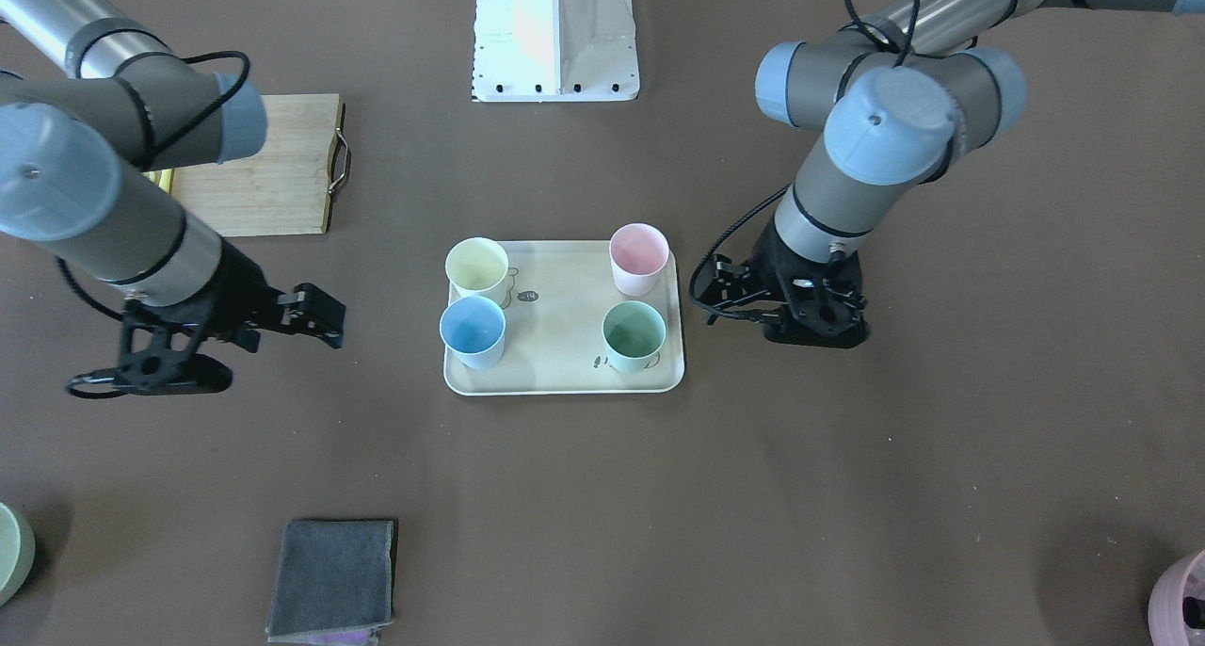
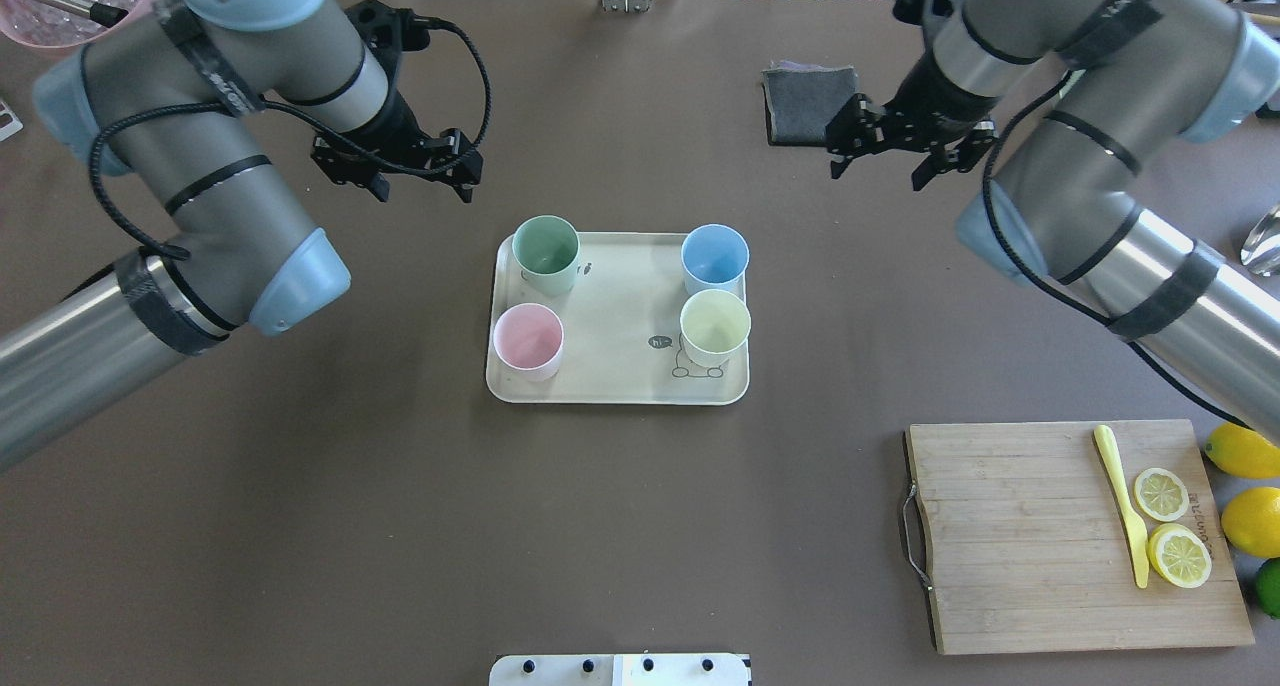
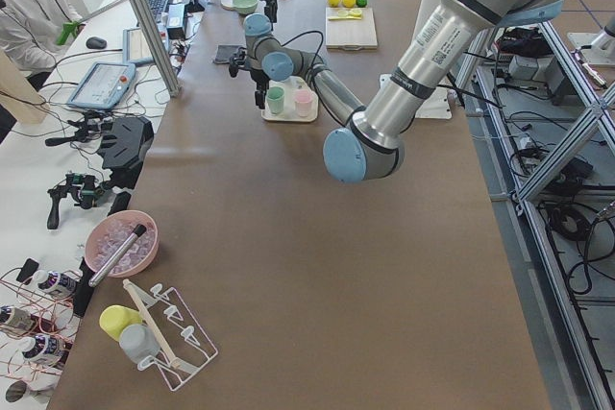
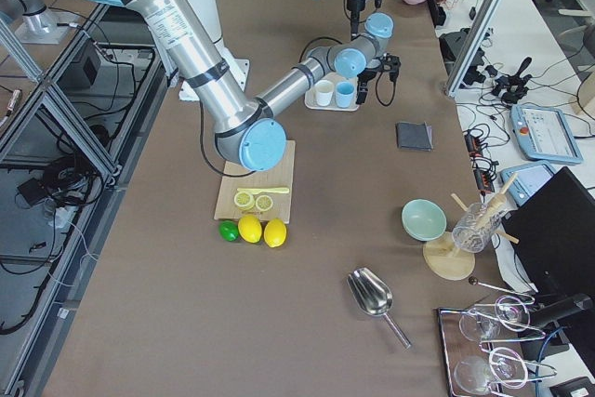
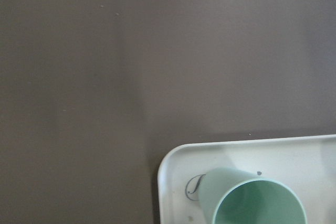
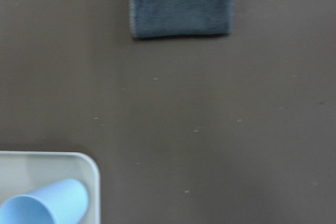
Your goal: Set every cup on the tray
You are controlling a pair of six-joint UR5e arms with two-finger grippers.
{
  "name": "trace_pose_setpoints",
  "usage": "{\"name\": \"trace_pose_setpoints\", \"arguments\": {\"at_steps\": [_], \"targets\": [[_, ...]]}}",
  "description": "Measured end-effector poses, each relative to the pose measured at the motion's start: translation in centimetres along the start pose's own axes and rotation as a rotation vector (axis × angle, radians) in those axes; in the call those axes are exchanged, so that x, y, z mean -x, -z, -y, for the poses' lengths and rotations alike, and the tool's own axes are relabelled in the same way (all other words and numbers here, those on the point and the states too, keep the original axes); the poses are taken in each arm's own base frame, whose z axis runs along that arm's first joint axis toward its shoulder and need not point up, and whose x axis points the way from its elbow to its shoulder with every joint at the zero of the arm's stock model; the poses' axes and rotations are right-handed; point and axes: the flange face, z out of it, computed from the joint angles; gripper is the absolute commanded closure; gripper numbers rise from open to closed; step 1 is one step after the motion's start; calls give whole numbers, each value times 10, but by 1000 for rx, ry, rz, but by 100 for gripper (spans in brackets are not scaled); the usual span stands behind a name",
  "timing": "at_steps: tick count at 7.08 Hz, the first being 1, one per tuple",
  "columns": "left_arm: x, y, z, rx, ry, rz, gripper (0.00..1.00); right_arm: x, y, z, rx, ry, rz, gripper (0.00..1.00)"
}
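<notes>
Now four cups (image 2: 546, 254) sit on the tray (image 2: 615, 306), apart from both spread jaws

The left wrist view's bottom edge cuts off the green cup (image 5: 254, 203) and the tray (image 5: 294, 156). The right wrist view is blurred, its edges clipping the blue cup (image 6: 47, 203) and the gray cloth (image 6: 181, 3). The cutting board (image 1: 273, 166) is partly covered in the front view.
</notes>
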Motion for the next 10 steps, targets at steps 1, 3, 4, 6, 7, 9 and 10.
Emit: {"name": "trace_pose_setpoints", "arguments": {"at_steps": [1,3,4,6,7,9,10], "targets": [[56,22,-2,-13,-55,43,3,-71,17,-2,-15,55,-25,0],[196,60,-12,-20,-210,140,3,-204,55,-11,-37,124,-62,0],[262,78,-20,-14,-271,183,3,-267,67,-26,-42,144,-90,0],[348,100,-46,5,-328,231,2,-362,81,-62,-37,183,-149,0],[369,103,-62,14,-324,240,2,-386,85,-74,-37,192,-170,0],[390,101,-90,35,-301,246,2,-401,89,-81,-41,197,-194,0],[392,101,-96,40,-296,233,2,-402,89,-81,-42,198,-197,0]]}}
